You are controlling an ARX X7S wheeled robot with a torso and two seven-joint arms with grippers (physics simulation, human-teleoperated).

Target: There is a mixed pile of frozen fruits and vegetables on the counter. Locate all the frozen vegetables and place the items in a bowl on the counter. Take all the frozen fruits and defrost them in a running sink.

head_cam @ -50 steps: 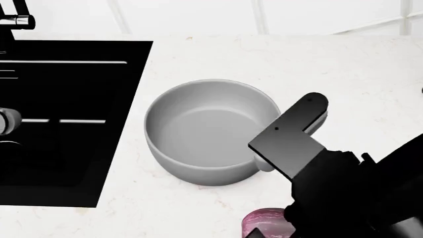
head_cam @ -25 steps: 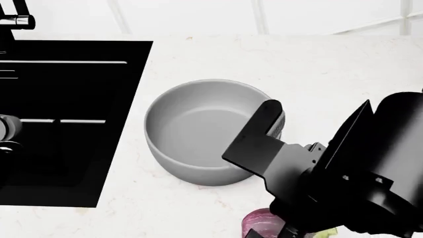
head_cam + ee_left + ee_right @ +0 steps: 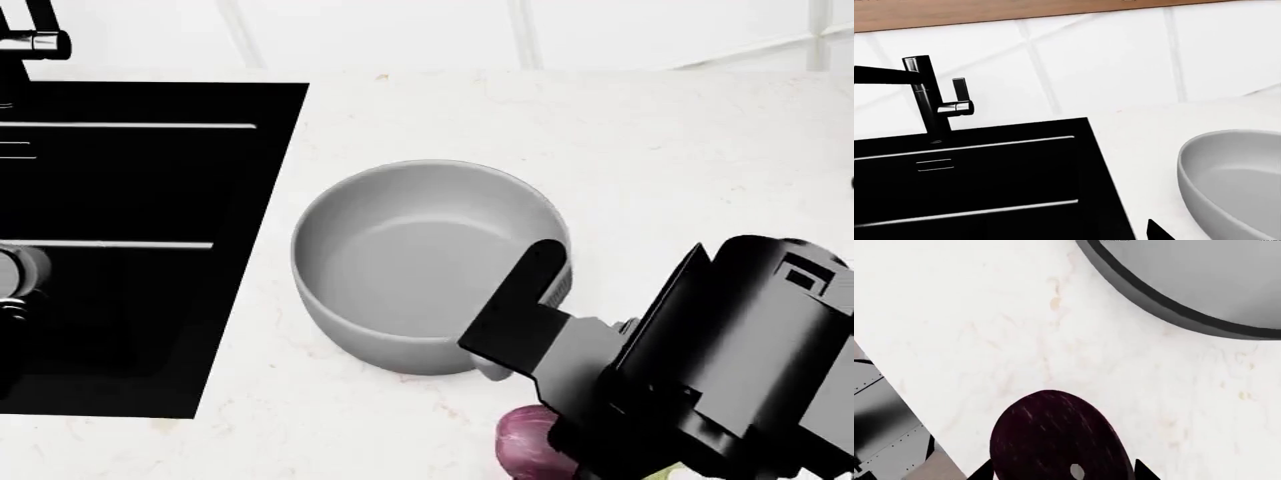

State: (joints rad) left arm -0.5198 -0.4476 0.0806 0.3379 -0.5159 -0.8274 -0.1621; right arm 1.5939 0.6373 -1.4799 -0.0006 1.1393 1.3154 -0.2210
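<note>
A purple eggplant [image 3: 1054,435] lies on the white counter [image 3: 667,130], a little in front of the grey bowl [image 3: 400,340]. My right gripper [image 3: 1064,472] is closed on the eggplant, one fingertip against each side of it. In the head view my right arm [image 3: 721,360] covers most of the eggplant [image 3: 525,445]. The bowl [image 3: 1227,170] holds nothing. The black sink [image 3: 134,250] lies left of it. Of my left gripper only one fingertip [image 3: 1157,232] shows, set wide, by the sink [image 3: 974,190] edge. Banana, kiwi and artichoke are out of view.
A dark faucet [image 3: 924,100] stands behind the sink, against white wall tiles, with no water seen running. The counter's front edge [image 3: 914,405] runs close beside the eggplant. The bowl's wall [image 3: 1201,275] is a short way beyond the eggplant.
My right arm swung in and came down over the eggplant, now blocking more of the bowl's front right. A grey part of my left arm slid down the sink's left edge.
</note>
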